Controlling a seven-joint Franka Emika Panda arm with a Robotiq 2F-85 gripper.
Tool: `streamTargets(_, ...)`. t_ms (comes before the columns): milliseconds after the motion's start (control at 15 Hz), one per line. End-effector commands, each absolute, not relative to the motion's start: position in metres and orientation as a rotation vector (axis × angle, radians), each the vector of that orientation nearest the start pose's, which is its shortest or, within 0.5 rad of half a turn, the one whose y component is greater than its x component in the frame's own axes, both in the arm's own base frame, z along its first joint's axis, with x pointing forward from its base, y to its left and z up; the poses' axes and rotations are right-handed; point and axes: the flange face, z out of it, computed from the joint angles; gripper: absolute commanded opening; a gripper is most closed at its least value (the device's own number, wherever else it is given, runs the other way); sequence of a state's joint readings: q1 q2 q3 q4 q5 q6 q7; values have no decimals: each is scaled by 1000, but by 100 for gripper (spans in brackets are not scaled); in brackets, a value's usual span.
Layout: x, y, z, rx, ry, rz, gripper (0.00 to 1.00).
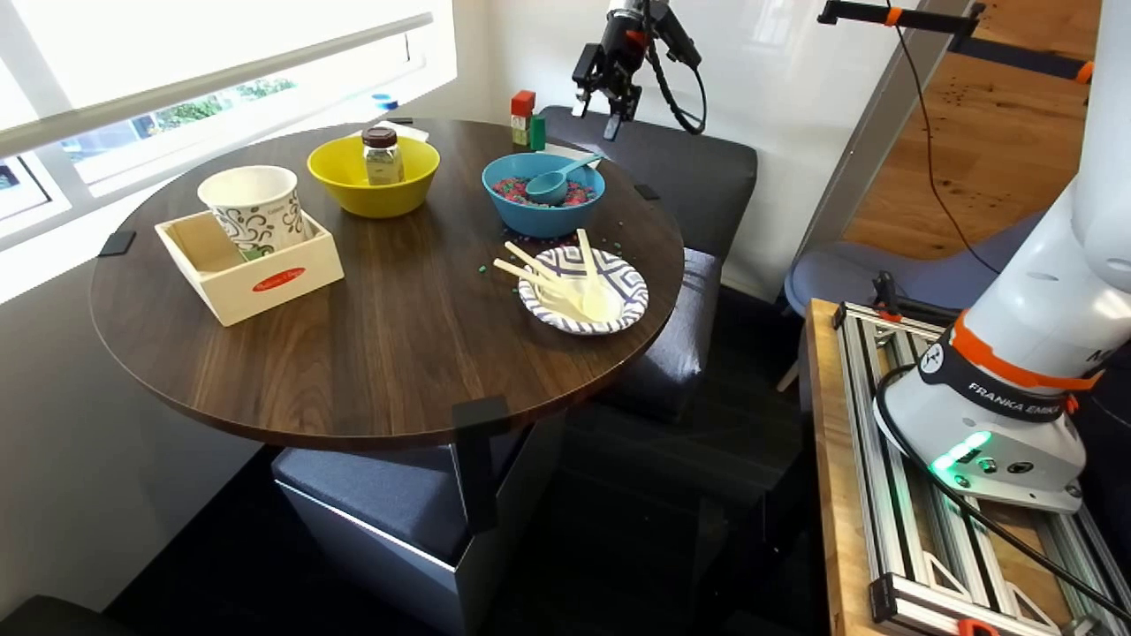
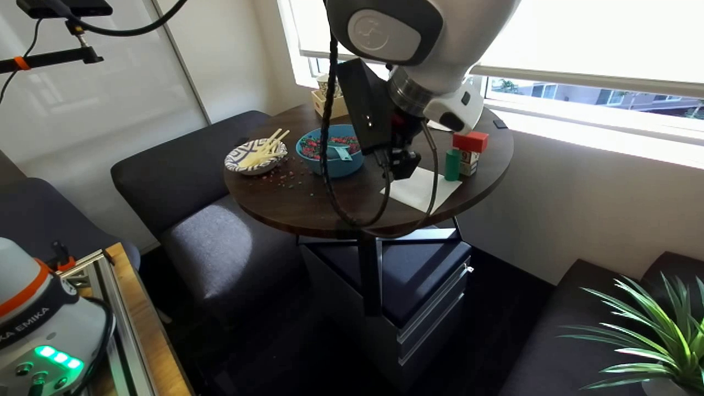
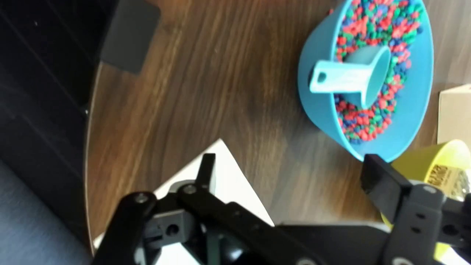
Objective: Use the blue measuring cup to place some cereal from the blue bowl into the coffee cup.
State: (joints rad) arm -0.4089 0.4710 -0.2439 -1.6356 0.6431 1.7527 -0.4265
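Getting hold of the small teal-blue plastic measuring cup (image 3: 350,77) seems the step in hand; it sits tilted among the red, green and blue cereal pieces (image 3: 384,25) in the round teal-blue bowl (image 3: 320,110), handle over the rim. The black two-fingered gripper (image 3: 289,158) stands wide, holding nothing, so it should next line up on that handle and close. Well left of the bowl in an exterior view, the white patterned paper coffee cup (image 1: 256,212) sits in a light wooden tray (image 1: 234,298).

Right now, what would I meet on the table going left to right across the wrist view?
A white sheet, the blue bowl with the blue measuring cup in it, the light wooden tray.
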Motion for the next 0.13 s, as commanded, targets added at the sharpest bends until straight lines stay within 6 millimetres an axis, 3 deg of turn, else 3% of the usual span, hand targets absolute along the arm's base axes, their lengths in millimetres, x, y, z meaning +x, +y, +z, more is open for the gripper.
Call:
streamTargets(0,560,-330,349,-2493,574,-46,100)
streamTargets(67,564,-324,360,-2492,575,-101,100)
